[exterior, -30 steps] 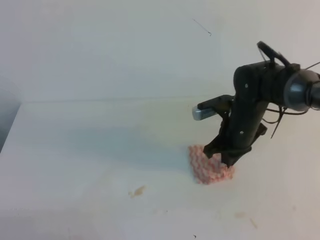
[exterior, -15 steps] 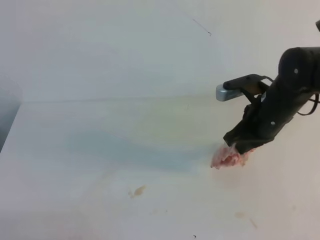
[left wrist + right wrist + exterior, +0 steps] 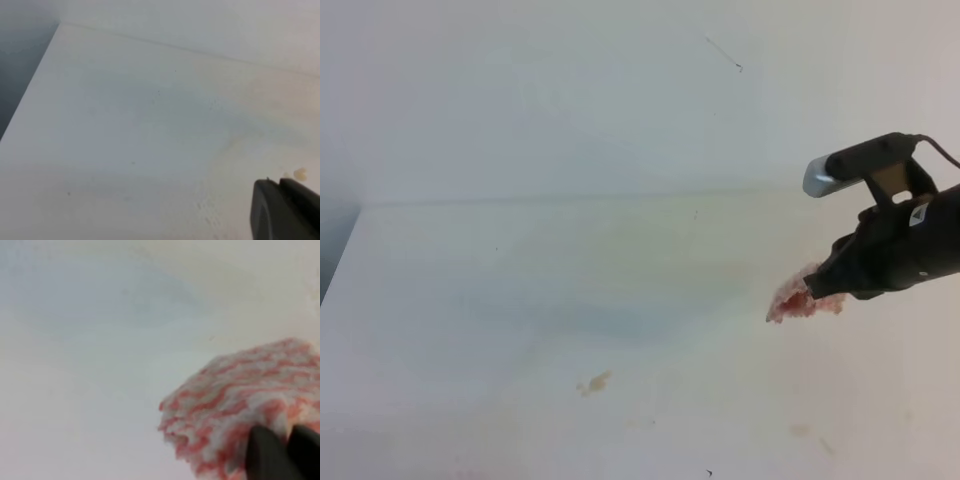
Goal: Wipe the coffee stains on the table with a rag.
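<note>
My right gripper [image 3: 823, 291] is at the right of the exterior high view, shut on the pink-and-white zigzag rag [image 3: 798, 301]. The rag hangs bunched from the fingertips, low over the white table [image 3: 470, 300]. In the right wrist view the rag [image 3: 235, 400] fills the lower right, pinched by the gripper [image 3: 285, 452]. A small tan coffee stain [image 3: 593, 382] lies on the table well to the left of the rag. Fainter tan specks [image 3: 803, 430] lie below the rag. No large splat shows. My left gripper [image 3: 287, 212] shows only in the left wrist view, fingers together, beside a tan speck [image 3: 300, 174].
A pale wall [image 3: 570, 100] rises behind the table's back edge. The table's left edge [image 3: 342, 250] borders a dark grey gap. A faint bluish-grey smudge [image 3: 600, 320] crosses the table's middle.
My right gripper has lifted the rag off the table's middle and carried it to the right. The rag went from lying flat to hanging bunched. The stain has not changed.
</note>
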Tool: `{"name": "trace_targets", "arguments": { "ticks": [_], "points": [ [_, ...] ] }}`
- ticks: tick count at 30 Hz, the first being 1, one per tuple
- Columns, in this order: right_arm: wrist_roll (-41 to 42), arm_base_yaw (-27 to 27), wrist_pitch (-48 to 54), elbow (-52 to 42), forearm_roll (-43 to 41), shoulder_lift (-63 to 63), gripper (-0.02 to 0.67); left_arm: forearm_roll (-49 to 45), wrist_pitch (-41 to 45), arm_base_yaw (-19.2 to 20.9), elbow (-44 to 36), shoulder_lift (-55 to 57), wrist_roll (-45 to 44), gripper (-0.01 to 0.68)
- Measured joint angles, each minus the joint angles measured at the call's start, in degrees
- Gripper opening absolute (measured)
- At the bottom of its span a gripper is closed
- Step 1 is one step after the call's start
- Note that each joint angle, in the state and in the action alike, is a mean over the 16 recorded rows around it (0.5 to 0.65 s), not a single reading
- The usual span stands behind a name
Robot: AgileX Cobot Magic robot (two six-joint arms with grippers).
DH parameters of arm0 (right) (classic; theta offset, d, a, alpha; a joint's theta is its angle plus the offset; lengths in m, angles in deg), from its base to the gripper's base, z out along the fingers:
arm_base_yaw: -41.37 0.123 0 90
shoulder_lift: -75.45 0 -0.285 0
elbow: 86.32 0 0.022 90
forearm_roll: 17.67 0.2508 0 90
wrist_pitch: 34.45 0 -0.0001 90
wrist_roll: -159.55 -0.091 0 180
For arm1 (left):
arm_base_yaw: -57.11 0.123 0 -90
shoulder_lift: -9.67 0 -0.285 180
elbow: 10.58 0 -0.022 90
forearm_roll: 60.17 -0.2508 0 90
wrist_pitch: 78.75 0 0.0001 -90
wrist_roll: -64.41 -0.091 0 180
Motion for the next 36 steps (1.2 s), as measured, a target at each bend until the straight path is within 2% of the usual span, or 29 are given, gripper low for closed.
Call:
{"name": "trace_targets", "arguments": {
  "ticks": [8, 12, 16, 27, 36],
  "points": [
    [0.7, 0.0, -0.9, -1.1, 0.8, 4.3, 0.293, 0.0, 0.0, 0.0, 0.0, 0.0, 0.0, 0.001],
    [1.4, 0.0, -0.4, -1.1, 1.5, 7.5, 0.298, 0.0, 0.0, 0.0, 0.0, 0.0, 0.0, 0.001],
    [2.4, 0.0, 0.0, -1.1, 2.3, 13.1, 0.241, 0.0, 0.0, 0.0, 0.0, 0.0, 0.0, 0.001],
    [3.5, 0.0, 0.0, -3.1, 2.1, 36.4, 0.022, 0.0, 0.0, 0.0, 0.0, 0.0, 0.0, 0.001],
    [-2.3, 0.0, -7.6, -15.8, -0.6, 53.0, -0.002, 0.0, 0.0, 0.0, 0.0, 0.0, 0.0, 0.001]
  ]
}}
